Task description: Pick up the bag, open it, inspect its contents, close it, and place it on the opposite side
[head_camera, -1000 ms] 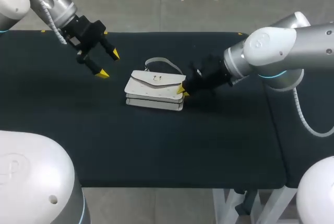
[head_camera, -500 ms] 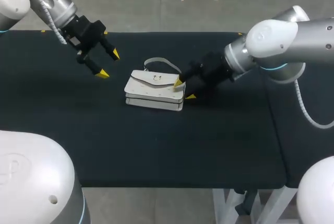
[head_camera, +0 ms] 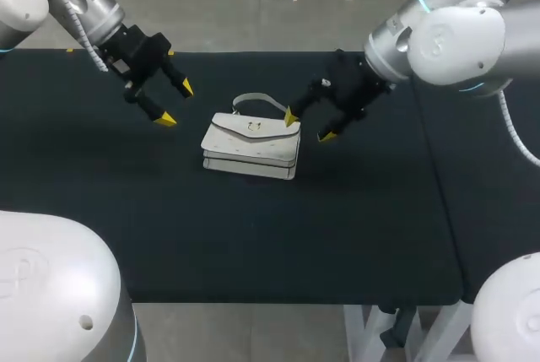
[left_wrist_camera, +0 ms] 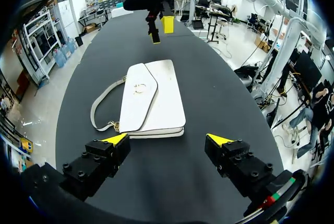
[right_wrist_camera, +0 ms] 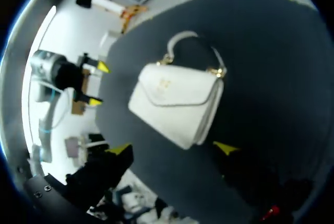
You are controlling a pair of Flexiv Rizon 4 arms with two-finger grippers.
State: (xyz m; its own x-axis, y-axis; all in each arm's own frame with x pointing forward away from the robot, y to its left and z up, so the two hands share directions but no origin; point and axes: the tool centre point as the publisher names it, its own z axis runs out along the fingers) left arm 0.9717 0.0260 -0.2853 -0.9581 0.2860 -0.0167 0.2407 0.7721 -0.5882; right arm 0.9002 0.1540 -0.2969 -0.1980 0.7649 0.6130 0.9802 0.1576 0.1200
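Note:
A small white handbag (head_camera: 251, 147) lies flat on the black table (head_camera: 253, 235), flap shut, with a gold clasp and its strap (head_camera: 263, 99) looped toward the far edge. My right gripper (head_camera: 308, 125) hovers open just right of the bag, touching nothing. In the right wrist view the bag (right_wrist_camera: 177, 101) lies ahead of that gripper (right_wrist_camera: 172, 148), apart from both fingers. My left gripper (head_camera: 175, 102) hangs open above the table, left of the bag. From the left wrist the bag (left_wrist_camera: 151, 98) shows ahead of the open left gripper (left_wrist_camera: 168, 139), and beyond it the right gripper (left_wrist_camera: 159, 30).
Bare black tabletop surrounds the bag on all sides. The table's right edge (head_camera: 439, 185) lies under my right arm.
My right gripper was shut at the bag's right end; it has opened, let go, and lifted up and away to the right. The bag and the left arm stayed put.

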